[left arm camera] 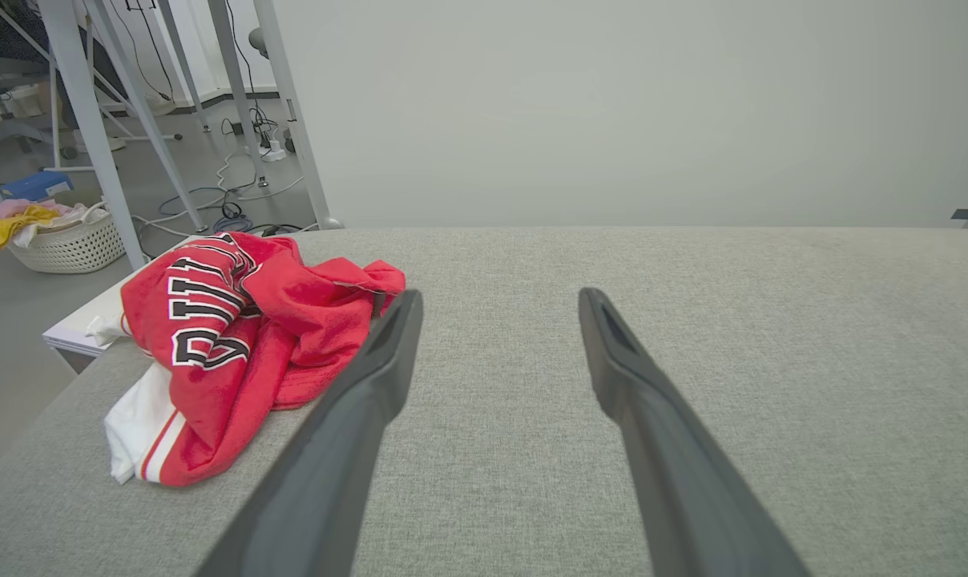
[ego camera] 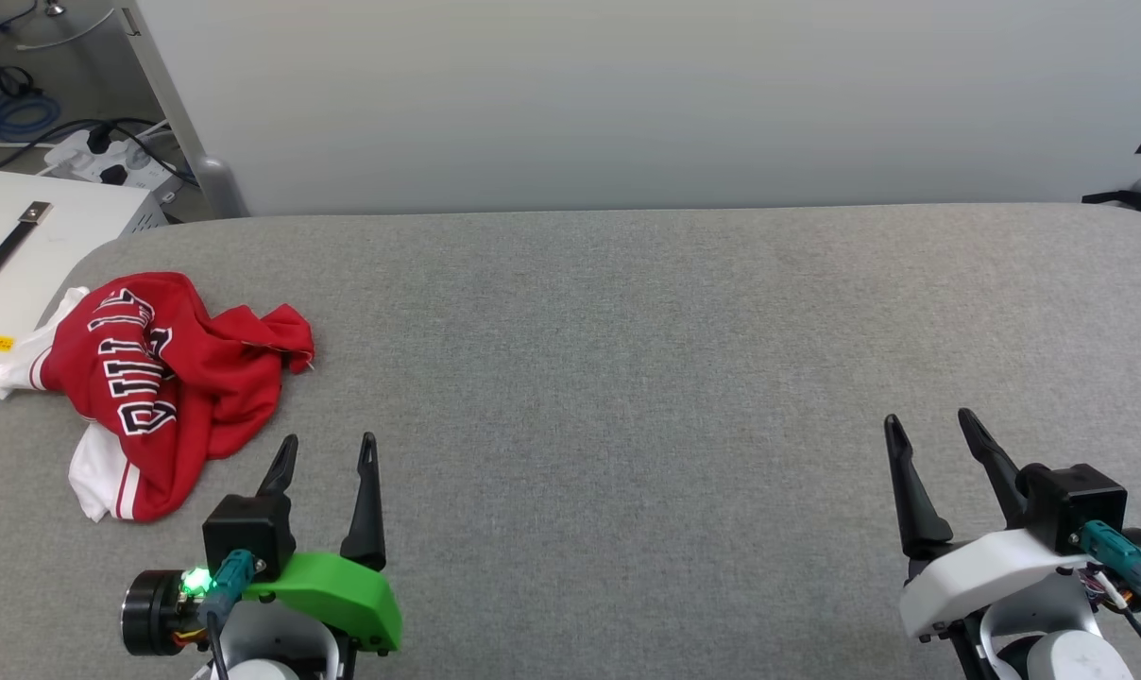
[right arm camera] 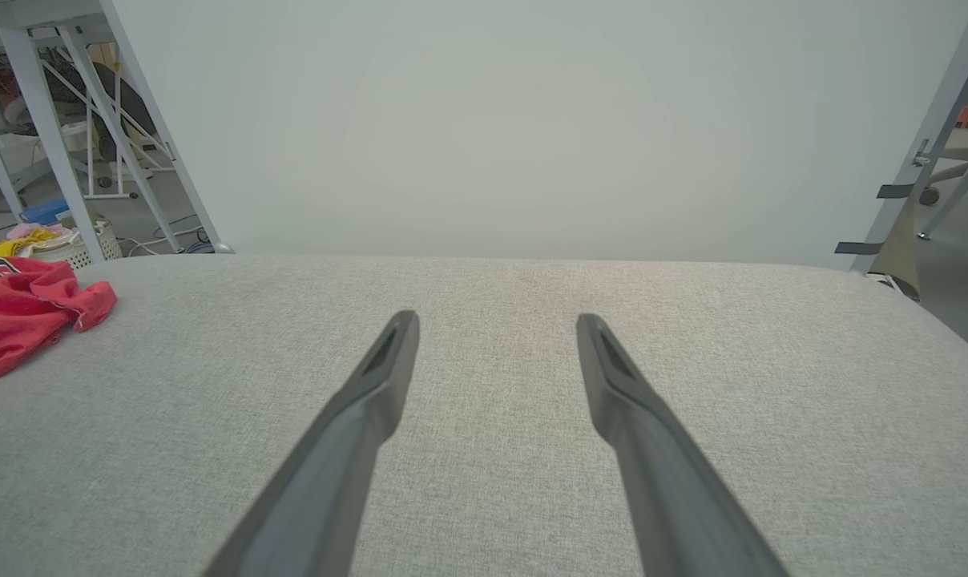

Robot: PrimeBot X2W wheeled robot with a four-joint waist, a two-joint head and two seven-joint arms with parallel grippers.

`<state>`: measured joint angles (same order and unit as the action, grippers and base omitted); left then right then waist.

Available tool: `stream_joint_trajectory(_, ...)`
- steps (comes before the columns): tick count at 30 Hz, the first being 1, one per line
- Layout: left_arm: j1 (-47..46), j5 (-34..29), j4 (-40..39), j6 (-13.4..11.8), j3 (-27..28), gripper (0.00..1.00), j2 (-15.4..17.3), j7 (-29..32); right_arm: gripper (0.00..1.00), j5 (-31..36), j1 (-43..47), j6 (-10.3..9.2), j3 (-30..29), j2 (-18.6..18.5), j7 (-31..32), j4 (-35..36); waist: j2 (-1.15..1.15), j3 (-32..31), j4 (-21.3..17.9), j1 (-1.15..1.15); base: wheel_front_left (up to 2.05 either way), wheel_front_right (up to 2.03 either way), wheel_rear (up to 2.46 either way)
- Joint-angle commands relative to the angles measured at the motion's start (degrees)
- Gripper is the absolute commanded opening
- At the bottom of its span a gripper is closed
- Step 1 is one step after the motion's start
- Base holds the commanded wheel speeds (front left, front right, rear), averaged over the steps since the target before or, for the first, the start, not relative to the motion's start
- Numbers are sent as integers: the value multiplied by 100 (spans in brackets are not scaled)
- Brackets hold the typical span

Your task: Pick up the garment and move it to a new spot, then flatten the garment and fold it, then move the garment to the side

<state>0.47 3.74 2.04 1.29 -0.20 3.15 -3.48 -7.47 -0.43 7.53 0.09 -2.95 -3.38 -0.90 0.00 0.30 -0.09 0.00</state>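
Jersey (ego camera: 178,378) lies crumpled at the table's (ego camera: 627,378) nine o'clock edge, black lettering showing. Left gripper (ego camera: 330,438) hovers at seven o'clock, just beside the jersey, jaws apart and empty. Right gripper (ego camera: 928,417) sits at five o'clock, jaws apart, empty, well away from it.

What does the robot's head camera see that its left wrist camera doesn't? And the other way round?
The head view's extras: the right gripper, open over the grey table, the left arm's green cover, and a white box with a black strap beside the table.
The left wrist view's extras: a white basket of clothes on the floor and slanted metal legs.
Shared: the crumpled red garment near the table's left edge, and the open left gripper, near the garment but not holding it.
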Motion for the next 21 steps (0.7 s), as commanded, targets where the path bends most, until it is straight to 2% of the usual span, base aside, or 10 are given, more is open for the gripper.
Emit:
stream_joint_trajectory(1, 41, 71, 19, 26, -7, 100, -8, -54, 100, -86, 15, -1, 1, 2, -79, 2, 0, 1, 0, 0, 0, 0, 0)
stream_joint_trajectory(21, 120, 239, 71, 147, -72, 100, -12, -291, 100, -157, 48, -2, -36, 3, -313, -146, 0, -5, -12, 0, 0, 0, 0)
